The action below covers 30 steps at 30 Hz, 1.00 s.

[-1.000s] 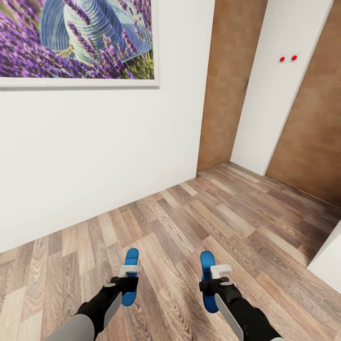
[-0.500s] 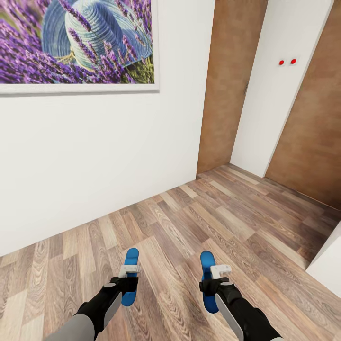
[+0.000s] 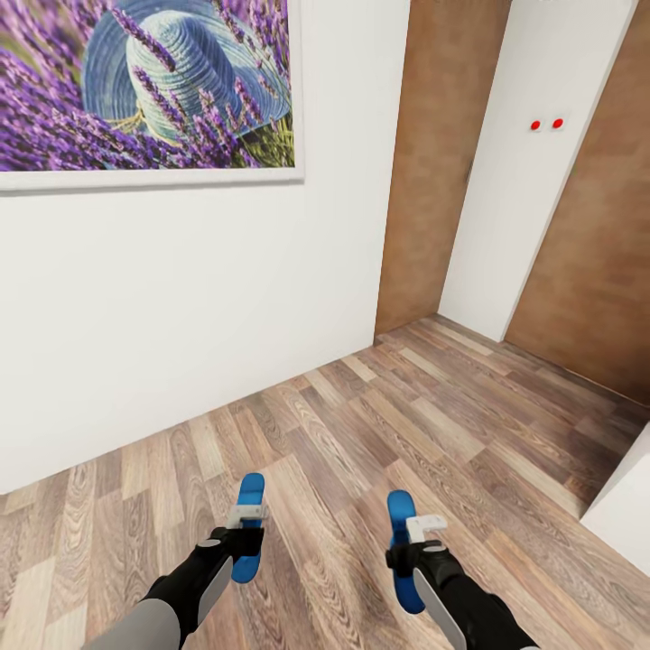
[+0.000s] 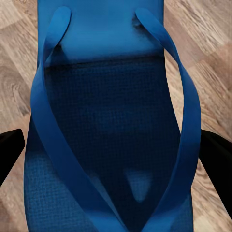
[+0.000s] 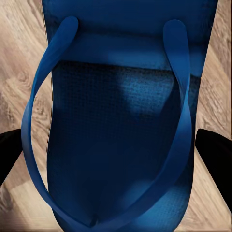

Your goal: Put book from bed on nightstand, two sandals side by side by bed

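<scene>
Left tool (image 3: 245, 528) is closed on a blue sandal (image 3: 248, 525), carried low in front of the robot above the wood-plank floor (image 3: 379, 424). Its dark fingers (image 4: 10, 151) stand against both edges of the sole in the left wrist view, where the blue straps run in a V over the textured footbed. Right tool (image 3: 411, 542) is likewise clamped on a second blue sandal (image 3: 403, 549), with a dark finger at each side of the sole in the right wrist view (image 5: 215, 147). Both sandals point forward, away from the robot, roughly parallel and well apart from each other. Neither touches the floor as far as the head view shows.

Surroundings: a white wall (image 3: 181, 298) stands ahead at the left, meeting the floor along a slanting line. A framed lavender picture (image 3: 144, 86), showing purple flowers and a blue-grey woven hat, hangs on it high up, its white frame cut by the view's edge. Further right are two brown wooden doors (image 3: 429, 162) with a white wall panel (image 3: 524, 171) between them. Two small red dots (image 3: 546, 124) sit side by side on that panel. A white corner (image 3: 627, 506) juts in at the lower right.

Markings: no brand, label or writing can be read on the sandals, the tools, the picture or the walls. The footbeds carry only a fine woven grid texture.
</scene>
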Available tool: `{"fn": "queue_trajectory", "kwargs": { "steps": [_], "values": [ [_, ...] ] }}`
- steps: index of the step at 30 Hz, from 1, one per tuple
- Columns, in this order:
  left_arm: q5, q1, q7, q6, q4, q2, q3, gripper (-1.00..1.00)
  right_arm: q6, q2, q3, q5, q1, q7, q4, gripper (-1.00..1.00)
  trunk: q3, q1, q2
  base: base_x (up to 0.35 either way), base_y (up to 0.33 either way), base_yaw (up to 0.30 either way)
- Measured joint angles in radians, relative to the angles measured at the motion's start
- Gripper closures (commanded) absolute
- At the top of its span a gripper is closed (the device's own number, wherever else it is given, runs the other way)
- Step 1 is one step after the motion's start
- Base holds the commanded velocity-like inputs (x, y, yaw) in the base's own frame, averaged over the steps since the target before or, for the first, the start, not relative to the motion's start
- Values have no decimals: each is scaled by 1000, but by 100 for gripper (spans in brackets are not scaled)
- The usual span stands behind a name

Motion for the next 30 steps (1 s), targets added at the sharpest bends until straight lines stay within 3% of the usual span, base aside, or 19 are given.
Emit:
{"fn": "queue_trajectory", "kwargs": {
  "steps": [5, 16, 30],
  "values": [
    [0, 0, 0, 0, 0, 0, 0, 100, -5, -1, -2, -4, 0, -1, 17, 100, 16, -19, 35, 0, 0, 0],
    [-1, 0, 2, 1, 0, -5, -5, 100, -186, 5, -1, -1, 0, 0, 92, 100, 50, -61, 112, 0, 0, 0],
    [-1, 3, 3, 1, -1, -7, -6, 100, -202, 8, -1, -5, 0, 5, 104, 100, 94, -115, 210, 0, 0, 0]
  ]
}}
